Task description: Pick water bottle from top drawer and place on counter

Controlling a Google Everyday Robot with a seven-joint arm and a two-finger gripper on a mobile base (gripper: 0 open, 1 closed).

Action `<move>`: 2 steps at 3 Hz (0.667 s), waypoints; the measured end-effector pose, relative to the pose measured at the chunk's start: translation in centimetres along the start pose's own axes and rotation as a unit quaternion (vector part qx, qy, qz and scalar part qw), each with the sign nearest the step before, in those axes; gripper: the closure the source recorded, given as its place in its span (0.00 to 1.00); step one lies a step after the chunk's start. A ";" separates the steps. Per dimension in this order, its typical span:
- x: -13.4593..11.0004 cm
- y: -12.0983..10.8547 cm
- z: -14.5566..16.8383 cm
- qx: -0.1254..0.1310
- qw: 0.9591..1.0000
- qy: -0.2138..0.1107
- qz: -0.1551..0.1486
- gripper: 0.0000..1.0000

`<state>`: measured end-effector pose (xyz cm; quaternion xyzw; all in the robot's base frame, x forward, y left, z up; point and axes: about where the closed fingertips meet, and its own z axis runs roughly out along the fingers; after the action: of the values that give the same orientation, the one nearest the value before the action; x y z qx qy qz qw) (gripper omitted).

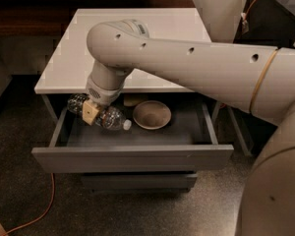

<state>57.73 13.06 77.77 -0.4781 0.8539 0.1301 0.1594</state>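
Observation:
The water bottle (111,118) is clear with a white cap pointing right. It lies sideways, lifted above the left part of the open top drawer (132,158). My gripper (91,113) reaches down from the arm's wrist and is shut around the bottle's middle, with a beige finger across it. The bottle's left end sticks out just below the front edge of the white counter (71,58). My arm crosses over the counter from the right and hides part of its front edge.
A round beige bowl (151,114) sits in the drawer to the right of the bottle. A narrower lower drawer (137,181) is below. An orange cable (39,214) lies on the dark floor at the left. My base fills the right side.

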 end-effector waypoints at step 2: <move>-3.7 3.0 -4.2 -0.020 0.998 0.000 -0.063 1.00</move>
<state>56.35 15.85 83.25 -0.5339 0.8194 0.1366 0.1578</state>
